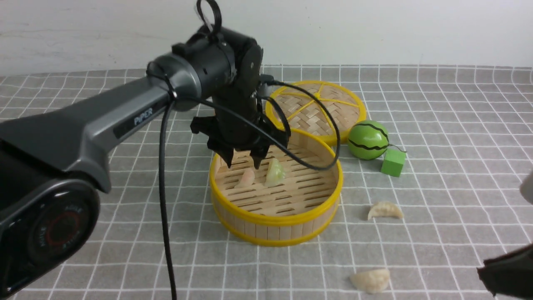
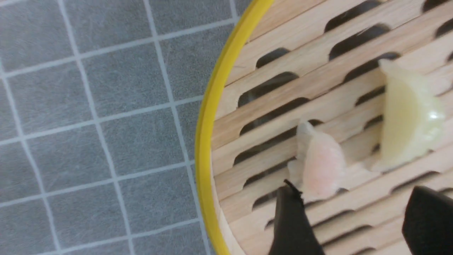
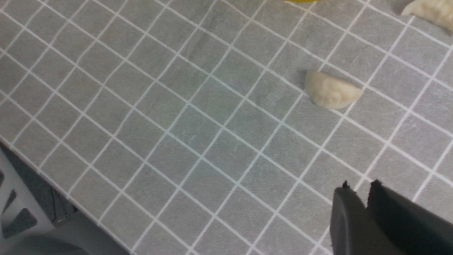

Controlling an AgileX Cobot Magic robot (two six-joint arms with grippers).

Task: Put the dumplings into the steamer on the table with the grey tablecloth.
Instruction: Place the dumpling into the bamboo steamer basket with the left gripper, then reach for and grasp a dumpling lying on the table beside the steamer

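The bamboo steamer (image 1: 275, 221) stands mid-table on the grey tablecloth (image 1: 437, 125). On its slatted floor lie two dumplings, a pinkish one (image 1: 247, 177) and a greenish one (image 1: 275, 172). My left gripper (image 1: 242, 163) hangs open just above them, holding nothing. The left wrist view shows the pinkish dumpling (image 2: 320, 166) beside one fingertip (image 2: 288, 198), the greenish dumpling (image 2: 410, 120) further off, and the yellow rim (image 2: 205, 141). Two cream dumplings (image 1: 385, 210) (image 1: 370, 280) lie on the cloth right of the steamer. My right gripper (image 3: 360, 186) is slightly open and empty, short of a cream dumpling (image 3: 332, 94).
The flat woven lid (image 1: 316, 108) lies behind the steamer. A green striped ball (image 1: 368, 139) and a green cube (image 1: 393, 162) sit to its right. The left arm's black cable (image 1: 164, 208) droops over the cloth. The table's edge (image 3: 53, 173) shows in the right wrist view.
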